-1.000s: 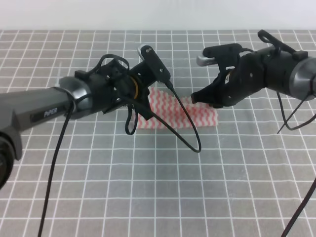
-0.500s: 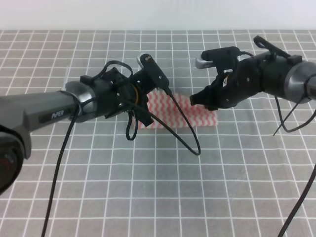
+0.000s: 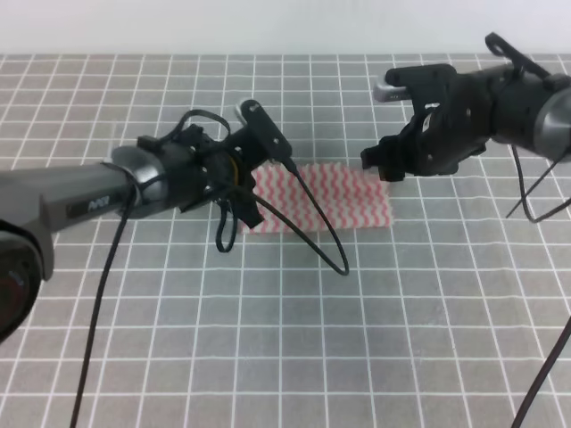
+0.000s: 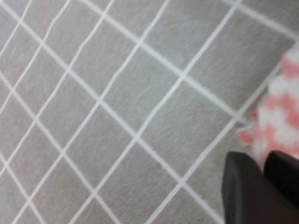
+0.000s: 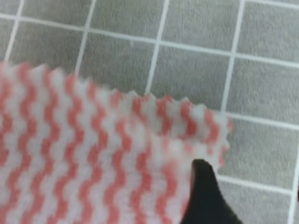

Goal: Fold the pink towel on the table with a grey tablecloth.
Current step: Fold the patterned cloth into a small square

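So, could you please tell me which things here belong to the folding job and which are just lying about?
Part of the job:
- pink towel, lying flat
- grey tablecloth under it
- left gripper at the towel's left edge
- right gripper over its right corner

Just lying about:
- nothing loose; only the arms' black cables trailing across the towel

A pink towel [image 3: 326, 198] lies flat, folded into a wide strip, just above the middle of the frame on the grey gridded tabletop [image 3: 285, 339]. The left claw [image 3: 245, 192] hangs over its left end. The right claw [image 3: 379, 165] hovers at its upper right corner, fingers hard to see.
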### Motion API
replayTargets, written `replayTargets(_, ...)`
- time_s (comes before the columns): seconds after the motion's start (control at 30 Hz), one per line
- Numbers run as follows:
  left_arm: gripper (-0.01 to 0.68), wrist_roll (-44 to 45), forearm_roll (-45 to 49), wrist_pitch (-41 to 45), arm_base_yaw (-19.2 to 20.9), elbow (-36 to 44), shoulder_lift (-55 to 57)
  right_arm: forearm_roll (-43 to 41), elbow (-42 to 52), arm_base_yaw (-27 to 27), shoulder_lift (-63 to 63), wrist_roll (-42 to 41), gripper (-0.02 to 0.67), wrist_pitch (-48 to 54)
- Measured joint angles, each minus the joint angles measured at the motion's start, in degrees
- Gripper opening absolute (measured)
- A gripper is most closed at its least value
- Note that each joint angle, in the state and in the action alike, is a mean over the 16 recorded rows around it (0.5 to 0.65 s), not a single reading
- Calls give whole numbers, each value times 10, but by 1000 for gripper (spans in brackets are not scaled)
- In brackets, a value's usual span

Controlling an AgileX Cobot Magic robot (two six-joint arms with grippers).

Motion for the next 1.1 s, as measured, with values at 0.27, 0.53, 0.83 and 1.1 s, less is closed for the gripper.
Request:
replayTargets(0.27, 29, -17, 4, 28, 1, -20, -11, 19, -22, -3, 2, -2, 38, 68)
replayTargets(0.53, 17, 2, -72, 67, -21, -52, -26, 63, -26, -4, 14, -10, 38, 91)
replayTargets(0.83, 2, 81, -209, 87, -37, -66, -8, 99, -26, -5, 30, -19, 38, 87)
replayTargets(1.1, 1, 107, -246, 106, -37, -66, 19, 111, -27, -5, 38, -19, 36, 83)
